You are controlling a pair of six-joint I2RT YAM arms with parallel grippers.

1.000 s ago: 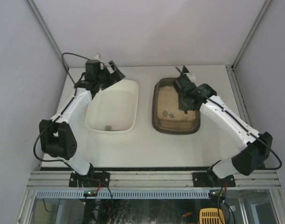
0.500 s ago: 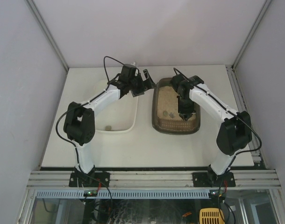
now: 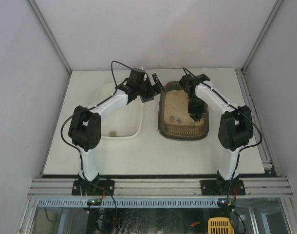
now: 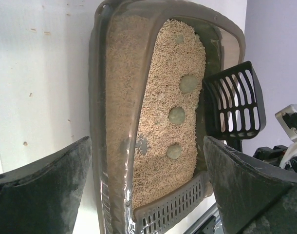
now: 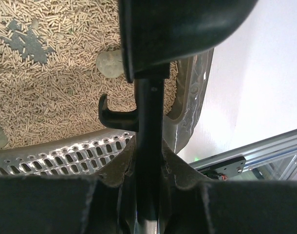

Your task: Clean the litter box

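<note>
Everything sits on a flat white table (image 3: 148, 156). On my left is a plain white plastic tray (image 3: 123, 114), and next to it, with a small gap, is the dark brown-grey rounded plastic litter box (image 3: 161, 118) full of beige pellets. My left gripper (image 3: 153, 88) hangs over the box's left rim with its fingers spread wide and nothing in them, probably so it can steady the box. My right gripper (image 3: 194, 108) is clamped on the handle of a black slotted plastic scoop (image 4: 233, 105). I'm holding it over the box's right side so it can rake inward, though I can't tell if it's touching the litter. A few round grey-green clumps (image 4: 176, 115) lie in a row in the litter. One small brown lump (image 3: 112, 133) sits in the white tray, so I guess that's the dump spot.
</note>
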